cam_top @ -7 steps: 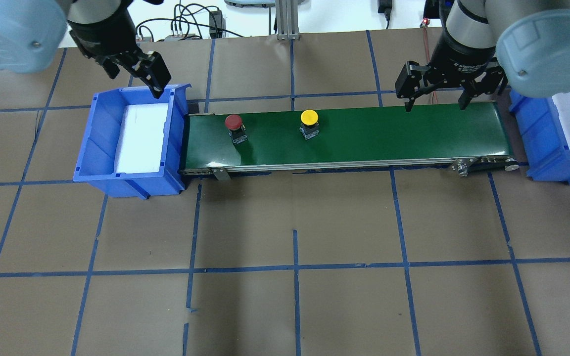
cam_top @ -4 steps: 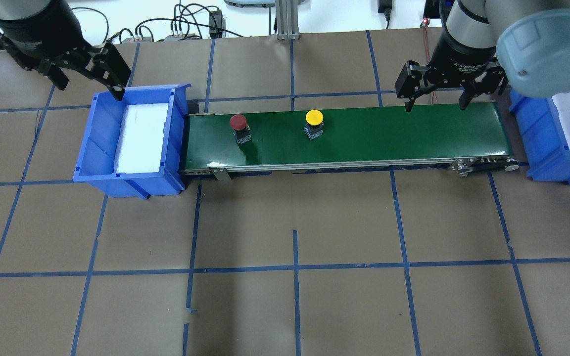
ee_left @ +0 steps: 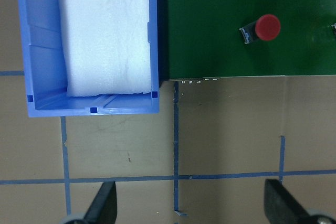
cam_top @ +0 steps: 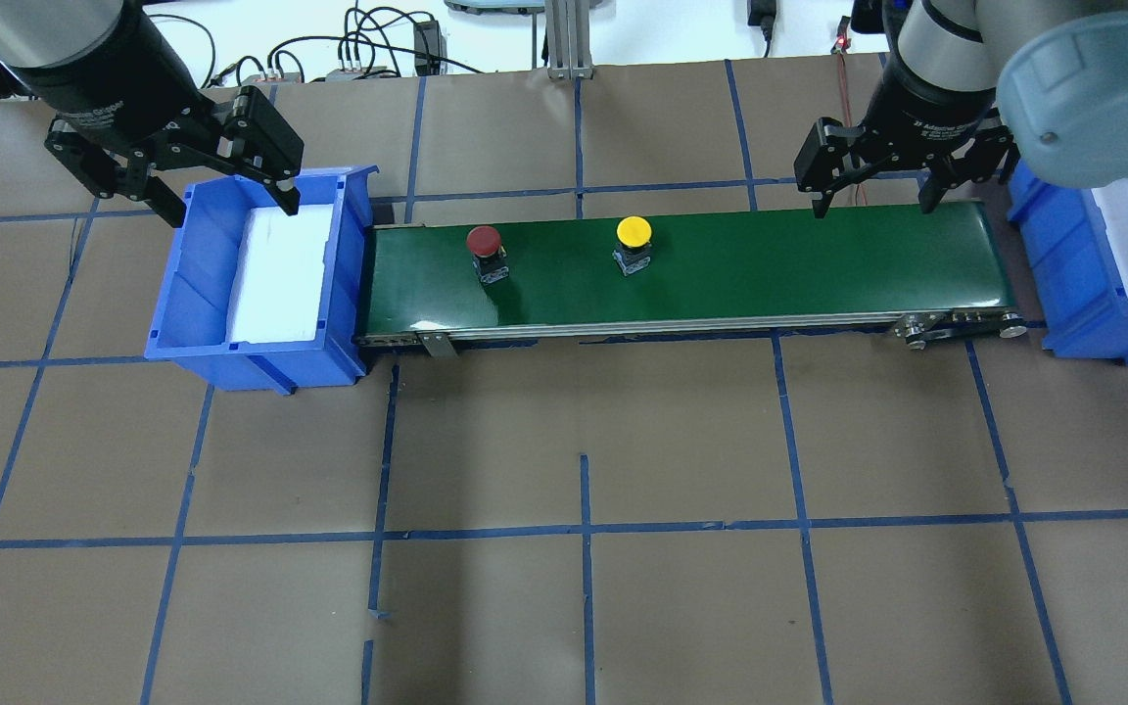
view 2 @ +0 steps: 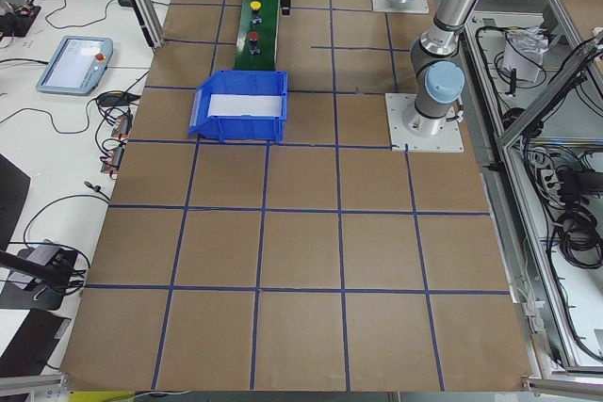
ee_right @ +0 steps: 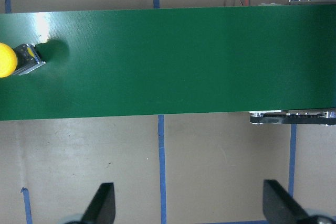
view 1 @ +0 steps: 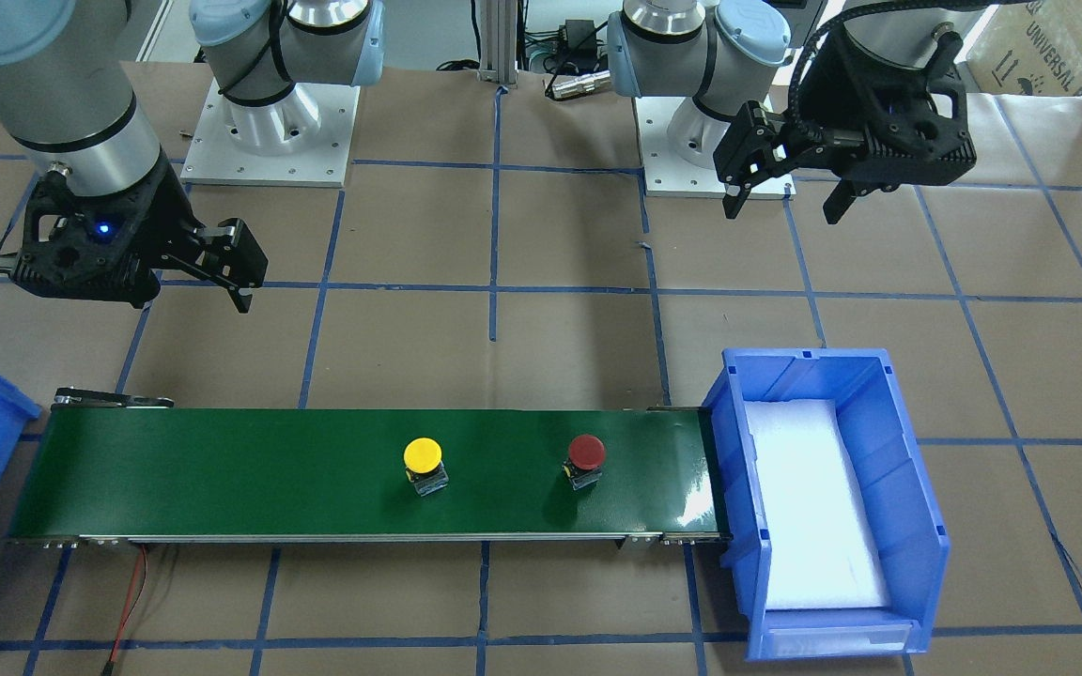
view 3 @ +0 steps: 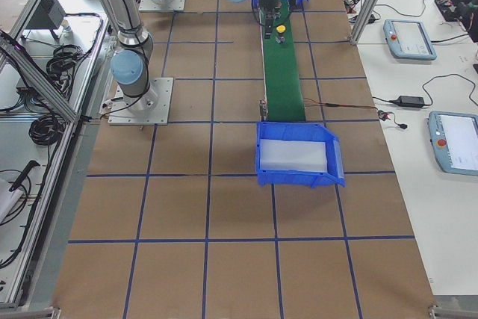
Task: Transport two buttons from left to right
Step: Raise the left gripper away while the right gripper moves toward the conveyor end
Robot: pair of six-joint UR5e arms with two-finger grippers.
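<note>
A green belt (cam_top: 721, 264) is laid across the paper-covered surface (cam_top: 584, 441), and both buttons are carried on it, each upright on its square base. The red button (cam_top: 486, 245) is placed near the belt's left end. The yellow button (cam_top: 634, 235) is placed farther along, just left of the belt's middle and well apart from the red one. The long stretch of belt from the yellow button to the right end is seen as bare green. A blue left bin (cam_top: 172, 294) is set against the belt's left end, with a white pad (cam_top: 280, 274) laid in it. A blue right bin (cam_top: 1063, 284), only partly in view, is set off the belt's right end. The left claw (cam_top: 231, 206) is held in the air off the belt's left end, on the robot's side of it. In the overhead view it is seen over the left bin's rim. It is spread wide and nothing is gripped: its fingertips (ee_left: 105, 203) are shown far apart in the left wrist view, with only papered surface between them. The right claw (cam_top: 874, 208) is held in the air at the belt's right end, by the edge nearer the robot. It too is spread wide, with nothing gripped. Neither claw is in contact with the belt or with a button.
</note>
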